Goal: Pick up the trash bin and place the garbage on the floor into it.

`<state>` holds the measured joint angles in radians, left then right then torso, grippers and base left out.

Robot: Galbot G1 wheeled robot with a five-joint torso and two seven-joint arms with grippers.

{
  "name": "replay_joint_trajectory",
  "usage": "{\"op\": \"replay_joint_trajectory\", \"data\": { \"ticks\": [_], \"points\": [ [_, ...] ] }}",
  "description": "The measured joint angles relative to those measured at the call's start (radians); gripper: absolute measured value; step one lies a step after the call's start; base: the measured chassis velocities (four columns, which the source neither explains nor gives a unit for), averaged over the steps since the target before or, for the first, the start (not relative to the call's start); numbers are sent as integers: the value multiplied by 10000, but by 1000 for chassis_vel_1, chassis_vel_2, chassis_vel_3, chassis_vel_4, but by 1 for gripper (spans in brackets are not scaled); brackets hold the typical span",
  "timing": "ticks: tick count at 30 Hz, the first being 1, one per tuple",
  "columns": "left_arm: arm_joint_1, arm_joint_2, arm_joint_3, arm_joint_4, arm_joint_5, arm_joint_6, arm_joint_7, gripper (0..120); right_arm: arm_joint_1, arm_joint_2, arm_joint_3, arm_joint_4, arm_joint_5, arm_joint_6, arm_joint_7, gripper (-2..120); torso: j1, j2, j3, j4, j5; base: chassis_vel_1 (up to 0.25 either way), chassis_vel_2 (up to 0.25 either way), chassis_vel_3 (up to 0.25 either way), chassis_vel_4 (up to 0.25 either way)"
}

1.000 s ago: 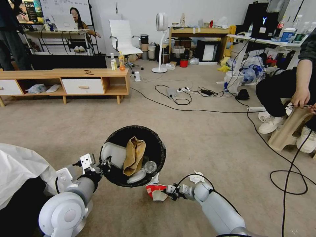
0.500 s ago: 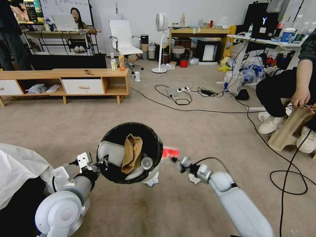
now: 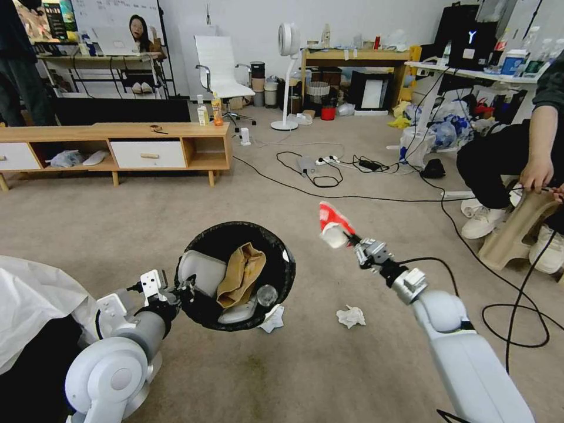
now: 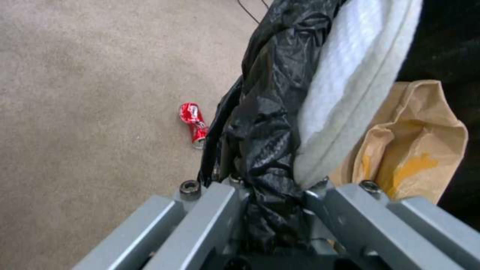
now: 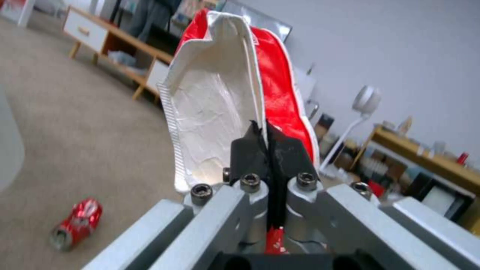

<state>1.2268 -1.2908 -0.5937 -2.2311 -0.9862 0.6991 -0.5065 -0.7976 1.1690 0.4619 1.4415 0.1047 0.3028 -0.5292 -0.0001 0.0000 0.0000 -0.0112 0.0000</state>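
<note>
Right gripper point(image 3: 351, 239) pinches a crushed red-and-white paper noodle cup point(image 3: 332, 225) aloft, beside the round white trash bin with black bag liner point(image 3: 237, 275), whose rim the left gripper point(image 3: 187, 292) clamps; crumpled white tissue point(image 3: 351, 316) lies seemingly below on beige carpet floor point(image 3: 329, 364)

White rounded arms point(image 3: 470, 352), grey bolted fingers point(image 5: 250, 157), black cables.

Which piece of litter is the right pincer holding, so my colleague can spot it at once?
Start at the black-lined trash bin held by the left pincer. Look past its rim to the right pincer, raised above the carpet. It pinches a squashed red-and-white paper cup, unlike the white tissue lying below.
</note>
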Motion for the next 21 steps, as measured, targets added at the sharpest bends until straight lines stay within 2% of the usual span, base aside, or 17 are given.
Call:
{"op": "replay_joint_trajectory", "data": {
  "ticks": [7,9,11,12,13,18,20,21],
  "points": [
    [102,-20,-50,-136,8,19,-29,4,-21,-238,25,928,464,-24,-41,0,0,0,0,5,0,0,0,0,0],
    [114,-20,-56,-148,12,21,-37,4,-25,-301,5,1133,536,-45,-51,0,1,0,1,0,3,0,0,0,0],
    [144,-37,-65,-185,6,34,-106,4,-127,-570,-167,1979,761,-122,-73,0,0,0,0,3,-5,0,0,0,0],
    [144,-37,-65,-185,6,34,-106,4,-127,-570,-167,1979,761,-122,-73,0,0,0,0,3,-5,0,0,0,0],
    [146,-44,-67,-196,-17,53,-169,4,-221,-682,-281,2308,840,-154,-84,0,0,-1,0,2,3,0,0,0,0],
    [133,-37,-22,-238,-279,202,-626,4,-491,-1034,-699,3301,1049,-282,-157,0,0,0,0,2,-1,0,0,0,0],
    [58,28,92,-302,-814,340,-1384,4,-541,-1251,-995,3946,1142,-390,-253,0,0,0,0,3,-1,0,0,0,0],
    [58,28,92,-302,-814,340,-1384,4,-541,-1251,-995,3946,1142,-390,-253,0,0,0,0,3,-1,0,0,0,0]
  ]
}}
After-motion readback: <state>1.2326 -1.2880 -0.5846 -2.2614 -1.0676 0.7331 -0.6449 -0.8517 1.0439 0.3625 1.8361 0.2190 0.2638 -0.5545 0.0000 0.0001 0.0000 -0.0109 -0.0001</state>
